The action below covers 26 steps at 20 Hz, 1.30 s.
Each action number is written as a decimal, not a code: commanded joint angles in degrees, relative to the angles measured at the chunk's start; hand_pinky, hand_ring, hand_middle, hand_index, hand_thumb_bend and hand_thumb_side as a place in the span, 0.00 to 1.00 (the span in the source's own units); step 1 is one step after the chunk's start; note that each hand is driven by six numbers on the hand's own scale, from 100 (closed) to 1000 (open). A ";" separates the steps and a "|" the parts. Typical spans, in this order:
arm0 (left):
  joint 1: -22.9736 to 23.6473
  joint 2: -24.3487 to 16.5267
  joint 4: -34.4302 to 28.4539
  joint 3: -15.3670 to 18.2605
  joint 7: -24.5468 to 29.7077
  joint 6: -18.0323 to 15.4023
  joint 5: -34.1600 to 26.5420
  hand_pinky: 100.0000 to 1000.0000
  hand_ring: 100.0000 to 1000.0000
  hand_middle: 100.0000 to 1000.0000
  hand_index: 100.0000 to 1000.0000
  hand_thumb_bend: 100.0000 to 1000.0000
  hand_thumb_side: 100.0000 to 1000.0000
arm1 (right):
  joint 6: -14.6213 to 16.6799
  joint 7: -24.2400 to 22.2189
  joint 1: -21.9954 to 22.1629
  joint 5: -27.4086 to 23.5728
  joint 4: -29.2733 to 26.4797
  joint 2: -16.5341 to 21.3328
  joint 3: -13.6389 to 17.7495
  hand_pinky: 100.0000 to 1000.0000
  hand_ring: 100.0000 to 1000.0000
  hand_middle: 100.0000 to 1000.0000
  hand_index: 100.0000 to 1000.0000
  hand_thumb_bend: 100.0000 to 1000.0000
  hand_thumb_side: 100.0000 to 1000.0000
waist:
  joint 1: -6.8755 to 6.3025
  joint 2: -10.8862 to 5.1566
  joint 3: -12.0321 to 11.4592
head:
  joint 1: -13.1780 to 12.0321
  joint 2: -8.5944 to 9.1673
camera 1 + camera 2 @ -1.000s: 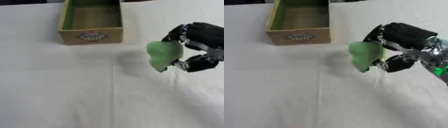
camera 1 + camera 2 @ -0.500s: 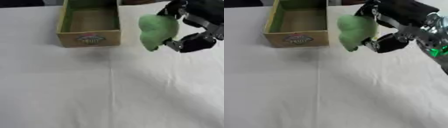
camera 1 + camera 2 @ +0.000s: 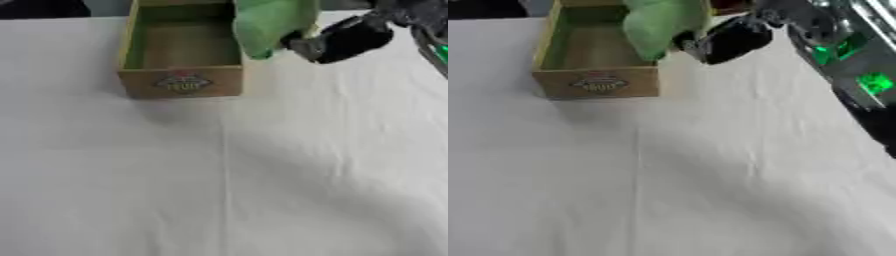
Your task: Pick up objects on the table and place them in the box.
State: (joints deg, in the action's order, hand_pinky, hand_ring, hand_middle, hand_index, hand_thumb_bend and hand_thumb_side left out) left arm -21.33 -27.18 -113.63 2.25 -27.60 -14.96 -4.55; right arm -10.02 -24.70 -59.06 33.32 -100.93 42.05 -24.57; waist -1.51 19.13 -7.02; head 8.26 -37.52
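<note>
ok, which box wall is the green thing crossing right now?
The right long wall, the side nearest the right robot hand. The green thing overlaps its rim; the left wall and the labelled front wall show whole.

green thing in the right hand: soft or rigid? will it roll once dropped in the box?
Probably soft: the green object looks lumpy and folded where the right hand grips it over the box edge. Likely light, since it hangs from one side without sagging the hand. With no round outline, it should settle rather than roll.
</note>
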 commanded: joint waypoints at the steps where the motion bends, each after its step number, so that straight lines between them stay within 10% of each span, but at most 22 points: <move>1: -0.88 -0.69 -0.96 0.12 0.40 -0.11 -0.56 0.64 0.83 0.83 0.87 0.00 1.00 | -0.59 0.43 -3.50 2.37 5.97 -3.53 -0.11 0.47 0.50 0.37 0.53 0.00 0.11 | -0.12 -0.75 -0.42 | 0.85 0.91; 16: -2.92 0.23 -0.96 -0.75 1.49 -0.32 -1.66 0.64 0.83 0.83 0.87 0.00 1.00 | 3.99 8.82 -13.13 14.68 36.15 -20.47 4.67 0.51 0.56 0.36 0.53 0.00 0.16 | 0.46 1.40 -3.66 | 3.36 2.96; 26: -3.39 0.55 -0.96 -0.66 1.51 -0.58 -1.88 0.64 0.84 0.83 0.87 0.00 1.00 | 6.01 12.25 -13.43 21.92 46.97 -23.51 8.46 0.51 0.58 0.37 0.53 0.00 0.18 | 0.85 2.01 -3.98 | 4.81 8.60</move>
State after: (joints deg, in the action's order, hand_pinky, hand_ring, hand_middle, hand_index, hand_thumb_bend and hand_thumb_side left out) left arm -23.92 -25.78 -113.63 1.22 -26.19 -15.39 -6.26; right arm -4.00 -13.16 -71.10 54.16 -54.28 18.33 -17.03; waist -0.53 22.24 -10.89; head 12.68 -30.20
